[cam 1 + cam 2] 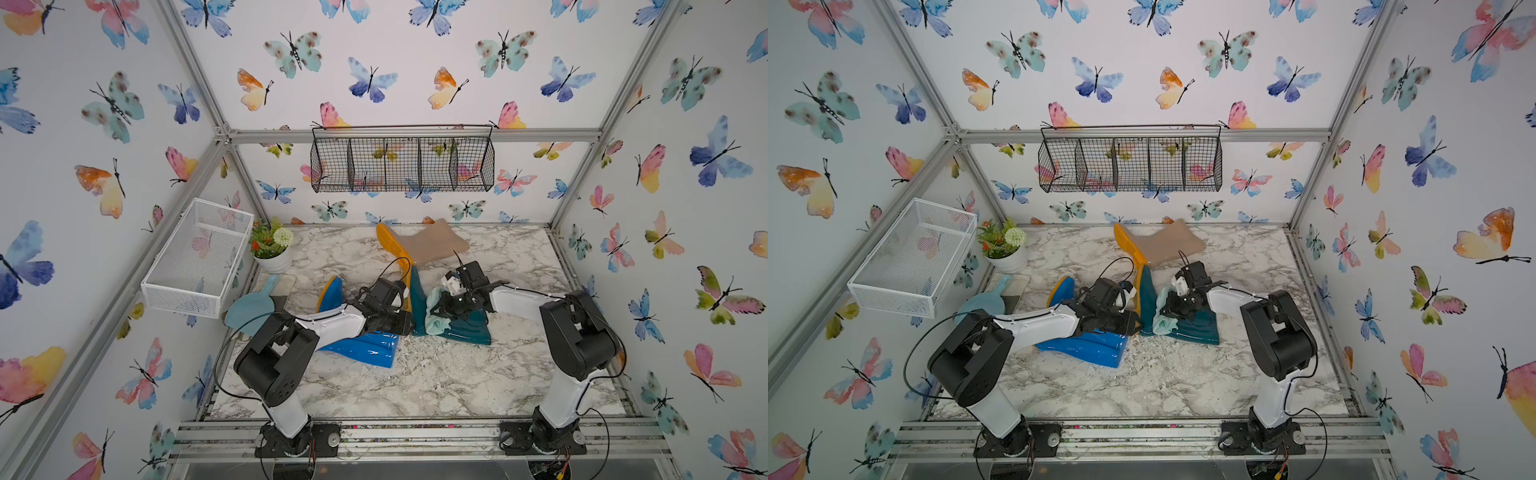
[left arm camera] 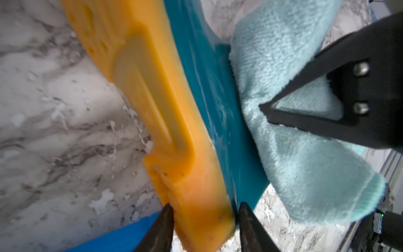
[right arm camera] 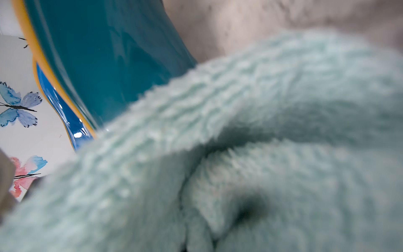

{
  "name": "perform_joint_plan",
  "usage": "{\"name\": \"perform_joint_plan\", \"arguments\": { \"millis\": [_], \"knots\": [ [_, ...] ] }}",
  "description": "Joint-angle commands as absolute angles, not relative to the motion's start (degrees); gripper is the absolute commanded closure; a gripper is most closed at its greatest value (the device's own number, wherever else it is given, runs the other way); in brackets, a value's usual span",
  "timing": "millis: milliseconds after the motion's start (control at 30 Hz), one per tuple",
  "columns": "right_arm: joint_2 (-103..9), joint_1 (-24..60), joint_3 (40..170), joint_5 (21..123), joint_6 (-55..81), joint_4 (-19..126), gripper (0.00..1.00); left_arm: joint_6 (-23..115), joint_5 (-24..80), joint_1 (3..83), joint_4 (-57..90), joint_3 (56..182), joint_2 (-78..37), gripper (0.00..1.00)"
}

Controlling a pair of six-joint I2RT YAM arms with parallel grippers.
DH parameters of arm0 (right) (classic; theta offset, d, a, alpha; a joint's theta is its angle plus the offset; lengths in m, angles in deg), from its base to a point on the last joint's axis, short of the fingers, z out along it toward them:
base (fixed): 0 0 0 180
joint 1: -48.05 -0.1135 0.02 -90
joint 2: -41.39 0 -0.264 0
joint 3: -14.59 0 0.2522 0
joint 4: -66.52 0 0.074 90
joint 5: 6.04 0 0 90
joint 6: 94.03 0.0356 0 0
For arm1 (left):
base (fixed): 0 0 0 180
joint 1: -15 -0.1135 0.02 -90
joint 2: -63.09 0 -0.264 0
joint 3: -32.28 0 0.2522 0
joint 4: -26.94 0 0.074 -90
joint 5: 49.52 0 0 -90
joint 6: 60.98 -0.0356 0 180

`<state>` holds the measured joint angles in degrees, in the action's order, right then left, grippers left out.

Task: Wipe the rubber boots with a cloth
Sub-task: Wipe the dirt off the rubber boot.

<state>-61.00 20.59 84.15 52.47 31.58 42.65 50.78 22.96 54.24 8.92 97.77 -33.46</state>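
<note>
The dark teal boot (image 1: 469,330) lies on its side mid-table, its orange sole (image 2: 152,98) facing my left arm. My left gripper (image 2: 205,205) straddles the heel end, one fingertip against the sole and one against the teal side. The pale aqua cloth (image 1: 434,318) is bunched on the teal boot's foot, and my right gripper (image 1: 442,311) is shut on it. In the right wrist view the cloth (image 3: 239,131) hides the fingers. The bright blue boot (image 1: 365,351) lies under my left forearm. The beige boot (image 1: 432,245) lies at the back.
A light blue scoop (image 1: 251,307) and a potted plant (image 1: 272,245) stand at the left. A white mesh basket (image 1: 195,257) hangs on the left wall and a black wire basket (image 1: 403,162) on the back wall. White crumbs (image 1: 432,353) litter the marble in front of the boots.
</note>
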Motion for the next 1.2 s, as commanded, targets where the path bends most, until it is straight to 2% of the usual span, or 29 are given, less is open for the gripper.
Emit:
{"name": "perform_joint_plan", "arguments": {
  "millis": [0,133,233,333,500,600,733,1033,1167],
  "knots": [
    [-58.13,20.02,78.36,53.28,34.69,42.19,0.98,49.76,19.84,54.63,6.58,95.8,-32.96,0.62],
    [-58.42,19.99,82.96,53.9,34.49,41.84,0.98,49.15,19.36,54.59,6.32,96.97,-33.81,0.86],
    [-62.02,20.01,90.98,53.64,33.94,41.71,0.98,48.38,19.39,54.63,6.06,97.23,-33.51,1.0],
    [-68.5,20.02,100.65,52.27,34.04,43.86,0.98,47.31,18.45,54.63,5.88,97.38,-33.28,1.0],
    [-82.46,20.19,124.33,52.53,31.74,38.16,0.98,45.98,17.52,54.72,5.27,97.9,-33.39,1.0],
    [-86.51,20.28,129.37,51.29,32.72,37.29,0.98,45.95,17.59,54.81,5.36,97.75,-33.06,1.0],
    [-81.88,20.13,117.67,50.04,34.25,41.04,0.98,46.24,17.99,54.73,5.83,97.03,-32.06,1.0],
    [-58.5,13.9,84.76,54.69,33.12,39.93,0.98,46.28,18.06,54.72,6.93,95.79,-31.21,1.0],
    [-57.06,11.76,83.52,54.56,34.22,40.97,0.98,45.94,17.3,54.76,7.24,95.95,-31.85,1.0]
  ]
}}
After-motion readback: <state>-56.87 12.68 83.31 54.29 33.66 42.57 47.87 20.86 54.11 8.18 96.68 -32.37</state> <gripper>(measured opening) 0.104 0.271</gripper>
